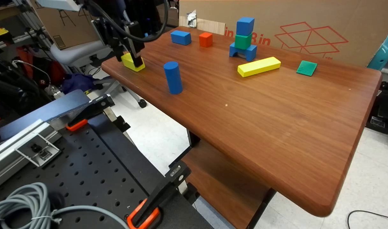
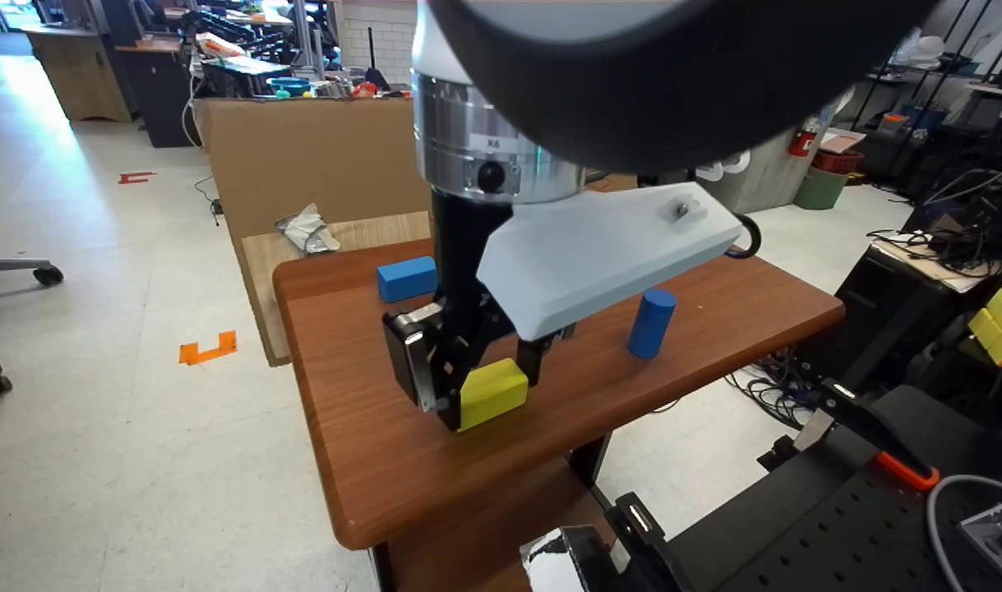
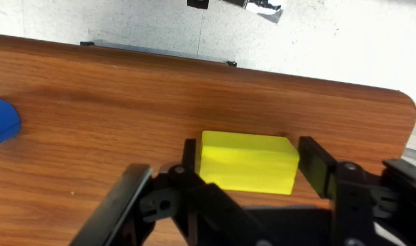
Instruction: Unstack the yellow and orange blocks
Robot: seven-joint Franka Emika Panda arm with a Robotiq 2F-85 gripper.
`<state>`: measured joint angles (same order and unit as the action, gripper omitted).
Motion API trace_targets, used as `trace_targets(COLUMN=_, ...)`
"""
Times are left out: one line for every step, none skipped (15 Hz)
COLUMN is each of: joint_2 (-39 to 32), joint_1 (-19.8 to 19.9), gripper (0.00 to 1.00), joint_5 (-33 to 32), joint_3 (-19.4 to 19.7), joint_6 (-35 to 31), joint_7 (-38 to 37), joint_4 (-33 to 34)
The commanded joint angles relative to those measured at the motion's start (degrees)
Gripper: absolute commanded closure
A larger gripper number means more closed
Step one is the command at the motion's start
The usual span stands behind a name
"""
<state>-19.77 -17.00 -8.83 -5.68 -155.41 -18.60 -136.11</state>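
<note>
A short yellow block (image 1: 132, 62) with a slanted corner sits on the wooden table near a corner; it also shows in the wrist view (image 3: 248, 164). My gripper (image 3: 247, 153) points down with its fingers on either side of this block. It looks open: a thin gap shows at the left finger, and the right finger is close to or touching the block's corner. An orange block (image 1: 206, 39) stands alone on the table, apart from the yellow block. It is hidden in the exterior view from behind the arm (image 2: 501, 148). A long yellow block (image 1: 259, 66) lies flat farther along.
A blue cylinder (image 1: 173, 78) stands upright near the gripper. A blue block (image 1: 181, 37) lies near the orange one. A stack has a blue cube (image 1: 245, 26), a green cube (image 1: 243, 41) and a blue arch (image 1: 249, 53). A green piece (image 1: 306, 68) lies beyond. Cardboard (image 1: 308, 31) borders the table.
</note>
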Motion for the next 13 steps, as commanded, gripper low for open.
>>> trace_targets(joint_2=-0.4, joint_1=-0.3, gripper=0.0, joint_5=0.5, joint_3=0.3, joint_6=-0.4, joint_7=0.5, joint_4=1.1)
trace_targets(joint_2=0.5, joint_1=0.0, gripper=0.0, joint_5=0.2, joint_3=0.4, joint_6=0.4, joint_7=1.4, joint_4=1.7)
trace_targets(joint_2=1.5, joint_1=0.3, gripper=0.0, joint_5=-0.2, joint_3=0.6, joint_6=1.3, joint_7=2.3, joint_4=2.5)
trace_targets(joint_2=2.6, joint_1=0.8, gripper=0.0, joint_5=-0.3, joint_3=0.8, joint_6=2.7, joint_7=3.3, joint_4=3.8)
trace_targets(joint_2=3.7, joint_1=1.0, gripper=0.0, joint_5=-1.0, joint_3=1.7, joint_6=4.6, joint_7=3.3, joint_4=5.4)
trace_targets(joint_2=4.1, joint_1=1.3, gripper=0.0, joint_5=-1.0, joint_3=2.2, joint_6=7.1, joint_7=3.5, joint_4=7.3)
trace_targets(joint_2=4.1, joint_1=1.3, gripper=0.0, joint_5=-2.5, joint_3=3.8, joint_6=10.2, joint_7=2.3, joint_4=9.8)
trace_targets(joint_2=3.8, joint_1=1.8, gripper=0.0, joint_5=-3.1, joint_3=4.4, joint_6=13.0, joint_7=2.1, joint_4=11.9)
trace_targets(joint_2=3.3, joint_1=3.2, gripper=0.0, joint_5=-2.2, joint_3=4.2, joint_6=15.6, joint_7=3.9, joint_4=14.1)
trace_targets(joint_2=3.8, joint_1=2.7, gripper=0.0, joint_5=-1.4, joint_3=3.0, joint_6=11.1, joint_7=2.6, joint_4=10.6)
trace_targets(joint_2=3.8, joint_1=3.5, gripper=0.0, joint_5=-1.4, joint_3=3.3, joint_6=13.0, joint_7=3.3, joint_4=12.2)
trace_targets(joint_2=3.7, joint_1=4.0, gripper=0.0, joint_5=-1.4, joint_3=3.4, joint_6=13.9, joint_7=3.7, joint_4=13.1)
trace_targets(joint_2=3.7, joint_1=4.3, gripper=0.0, joint_5=-1.4, joint_3=3.5, joint_6=14.2, joint_7=3.8, joint_4=13.3)
